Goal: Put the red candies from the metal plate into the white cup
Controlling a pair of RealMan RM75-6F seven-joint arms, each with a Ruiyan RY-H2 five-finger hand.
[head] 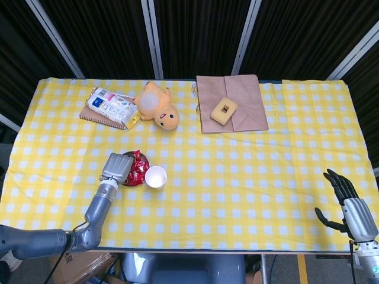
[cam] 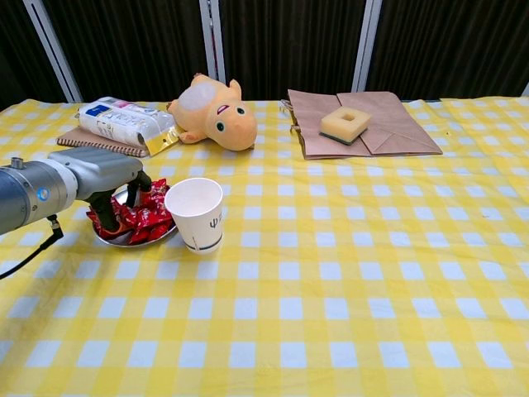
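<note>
The red candies (head: 137, 168) (cam: 136, 222) lie heaped on a small metal plate (head: 142, 181) (cam: 124, 196) at the near left of the table. My left hand (head: 116, 167) (cam: 107, 178) is on top of the plate. Its fingers (cam: 102, 207) curl down into the heap and close on some candies. The white cup (head: 156, 176) (cam: 195, 213) stands upright just right of the plate and looks empty. My right hand (head: 348, 204) hangs off the near right corner with its fingers spread, holding nothing; the chest view does not show it.
A snack packet on a notebook (head: 109, 107) (cam: 124, 122), a plush toy (head: 159, 107) (cam: 213, 112) and a brown paper bag (head: 246, 115) (cam: 388, 132) carrying a yellow sponge ring (head: 224, 110) (cam: 345, 123) line the far side. A yellow checked cloth (head: 249, 171) covers the table.
</note>
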